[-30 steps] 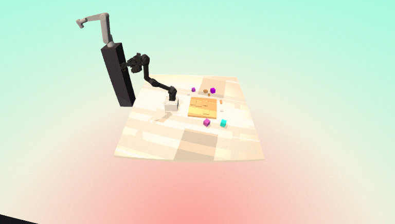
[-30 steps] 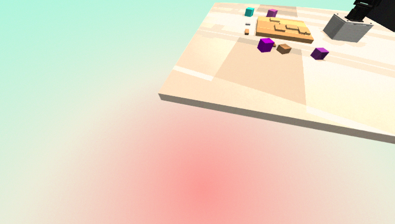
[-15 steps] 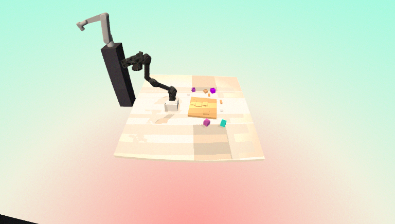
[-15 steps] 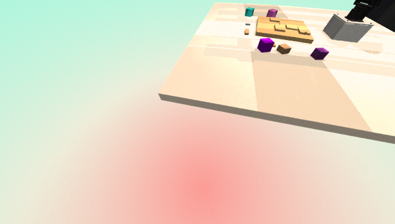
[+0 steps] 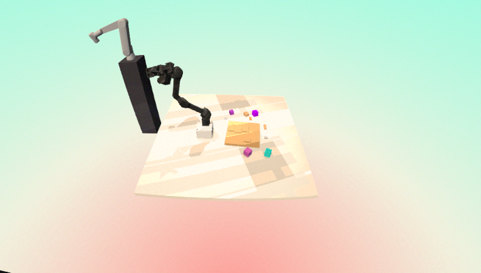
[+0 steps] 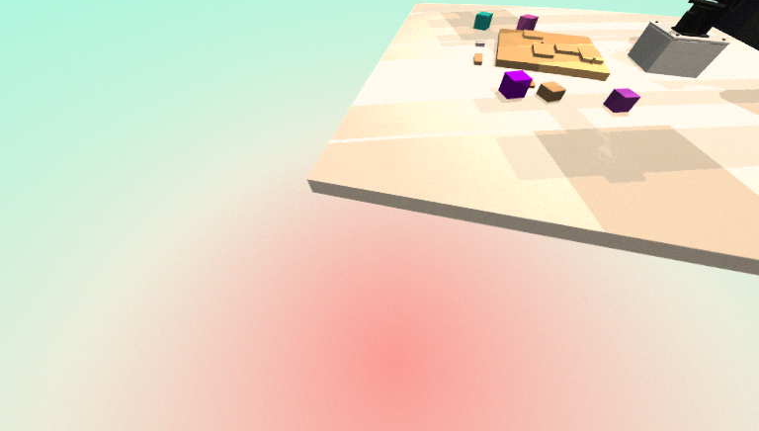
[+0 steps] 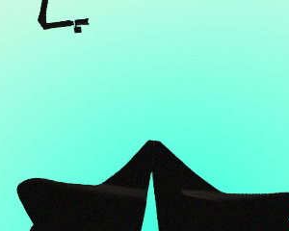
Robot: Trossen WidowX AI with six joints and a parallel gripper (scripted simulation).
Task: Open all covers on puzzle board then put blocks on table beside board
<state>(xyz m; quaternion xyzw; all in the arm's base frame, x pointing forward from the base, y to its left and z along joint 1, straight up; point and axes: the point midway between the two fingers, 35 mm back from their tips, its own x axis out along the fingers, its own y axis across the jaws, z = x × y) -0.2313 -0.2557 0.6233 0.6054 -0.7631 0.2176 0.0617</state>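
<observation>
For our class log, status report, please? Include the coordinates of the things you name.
Gripper point(image 5: 148, 72) point(image 7: 152, 145) shut, empty, off to the board's side. Board point(image 5: 232, 142) point(image 6: 515, 56) flat on table point(image 5: 227, 185) point(image 6: 425, 152). Blocks around it. Whether all covers are open: cannot tell.
</observation>
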